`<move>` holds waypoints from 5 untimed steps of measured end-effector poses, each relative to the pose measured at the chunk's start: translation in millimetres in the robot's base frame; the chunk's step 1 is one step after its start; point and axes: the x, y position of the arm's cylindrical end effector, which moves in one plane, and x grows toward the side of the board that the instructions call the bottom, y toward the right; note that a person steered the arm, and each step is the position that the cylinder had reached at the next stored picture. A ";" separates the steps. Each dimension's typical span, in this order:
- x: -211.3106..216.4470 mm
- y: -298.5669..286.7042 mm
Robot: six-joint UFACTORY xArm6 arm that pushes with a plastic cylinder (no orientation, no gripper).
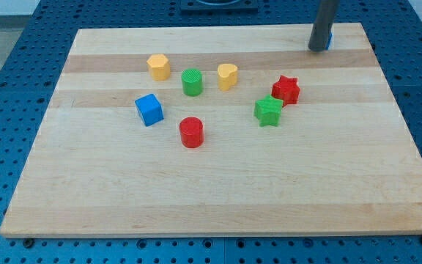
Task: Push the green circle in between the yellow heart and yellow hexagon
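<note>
Blocks on counter [218,198]

Green circle [191,82] btwn yellow hexagon [159,67], view's left, & yellow heart [228,76], view's right; my tip [317,48] well apart, top right.

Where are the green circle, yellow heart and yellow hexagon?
green circle [191,81], camera view, side wall
yellow heart [228,75], camera view, front face
yellow hexagon [159,67], camera view, front face

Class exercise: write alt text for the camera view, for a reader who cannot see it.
A green circle sits between a yellow hexagon and yellow heart on a wooden board. My tip rests far off at the view's top right, beside a partly hidden blue block.
</note>
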 end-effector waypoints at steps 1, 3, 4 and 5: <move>-8.2 0.0; 51.5 -44.0; 91.7 -85.5; 114.5 -101.1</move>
